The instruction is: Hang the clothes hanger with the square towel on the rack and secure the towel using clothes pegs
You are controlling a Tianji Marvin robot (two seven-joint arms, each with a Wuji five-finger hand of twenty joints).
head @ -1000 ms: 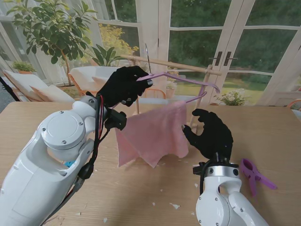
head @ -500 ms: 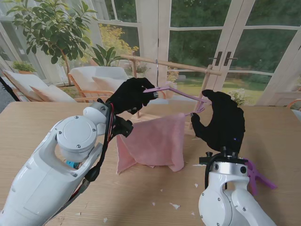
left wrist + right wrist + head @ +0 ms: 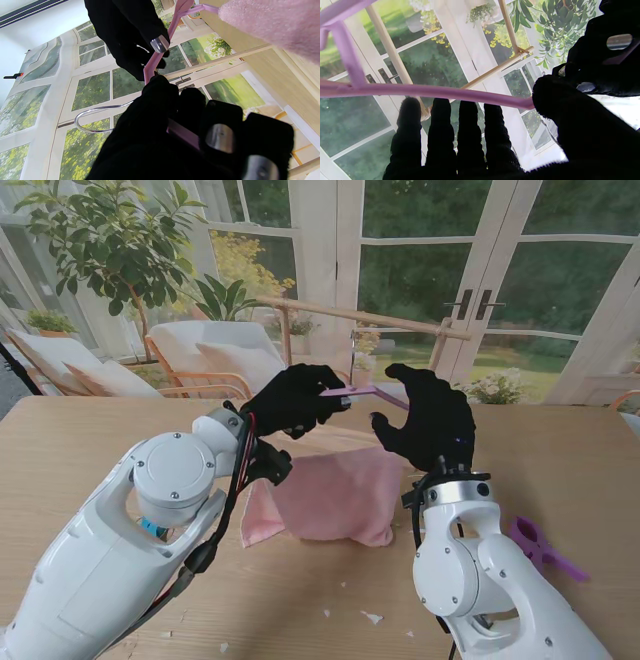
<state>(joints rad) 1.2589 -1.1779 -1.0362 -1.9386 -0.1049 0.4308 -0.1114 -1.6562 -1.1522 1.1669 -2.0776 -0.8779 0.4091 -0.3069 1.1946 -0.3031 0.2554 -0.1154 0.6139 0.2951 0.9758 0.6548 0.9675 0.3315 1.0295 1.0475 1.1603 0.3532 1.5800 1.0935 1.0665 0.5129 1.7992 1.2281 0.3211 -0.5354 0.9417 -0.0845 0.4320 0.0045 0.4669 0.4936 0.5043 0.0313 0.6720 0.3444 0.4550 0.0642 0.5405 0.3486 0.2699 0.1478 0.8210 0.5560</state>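
Note:
My left hand [image 3: 295, 400] is shut on the purple clothes hanger [image 3: 352, 391] near its neck and holds it in the air in front of the wooden rack [image 3: 400, 322]. The hanger's metal hook [image 3: 95, 117] sticks out past my left hand [image 3: 175, 140]. The pink square towel [image 3: 330, 495] hangs from the hanger, and its lower part is bunched on the table [image 3: 100, 440]. My right hand [image 3: 425, 420] is at the hanger's other arm. There the hanger's bar [image 3: 432, 91] crosses its straight fingertips [image 3: 465, 107] and meets the thumb. A purple peg [image 3: 540, 550] lies on the table at my right.
The rack's rail [image 3: 495, 70] runs beyond both hands, in front of glass doors. Small white scraps [image 3: 372, 617] lie on the table near me. A potted plant [image 3: 110, 240] and garden chairs stand behind the table at the left.
My left hand has carried the hanger down and to the right, so the towel now rests bunched on the table. My right hand has risen and moved left to the hanger's arm.

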